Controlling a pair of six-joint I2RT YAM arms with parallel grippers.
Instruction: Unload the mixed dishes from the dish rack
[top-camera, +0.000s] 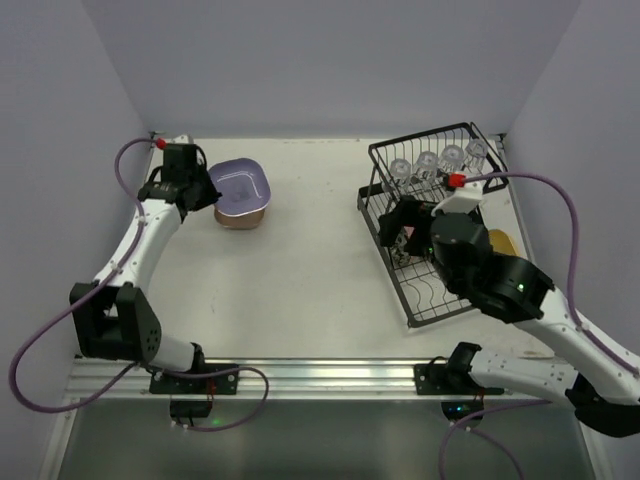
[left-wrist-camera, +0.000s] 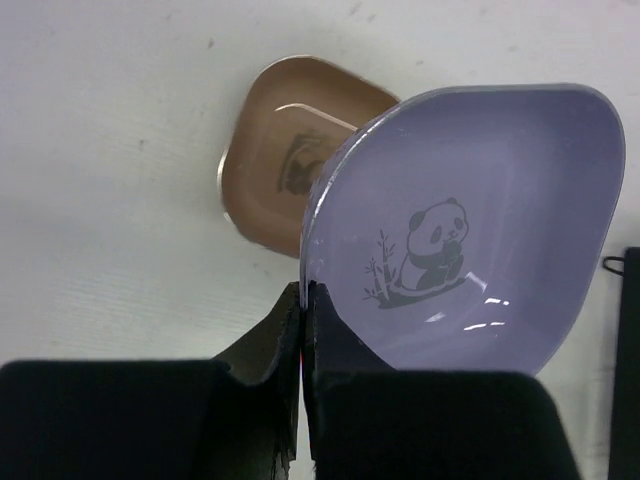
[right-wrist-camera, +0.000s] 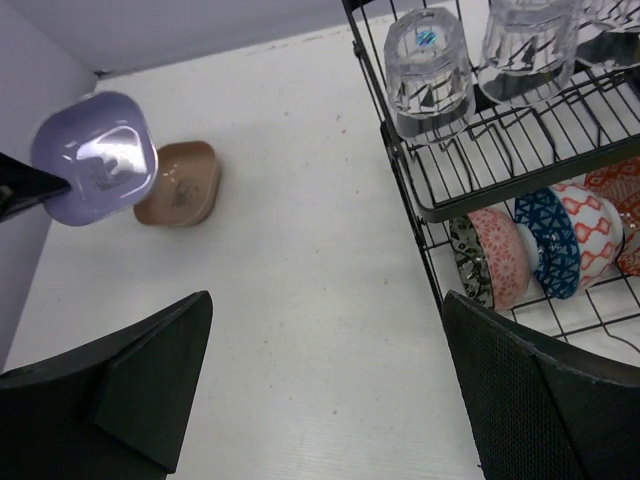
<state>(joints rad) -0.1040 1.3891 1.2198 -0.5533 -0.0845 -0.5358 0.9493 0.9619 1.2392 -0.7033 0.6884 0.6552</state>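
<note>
Shows the left gripper pinched shut on the rim of a lavender plate, held tilted just above a tan plate on the table at far left. Shows the right gripper spread wide and empty beside the dish rack, clear glasses inverted above, patterned bowls on edge below. Probably light, stiff, slippery and breakable; best pinched firmly at an exposed rim.
</note>
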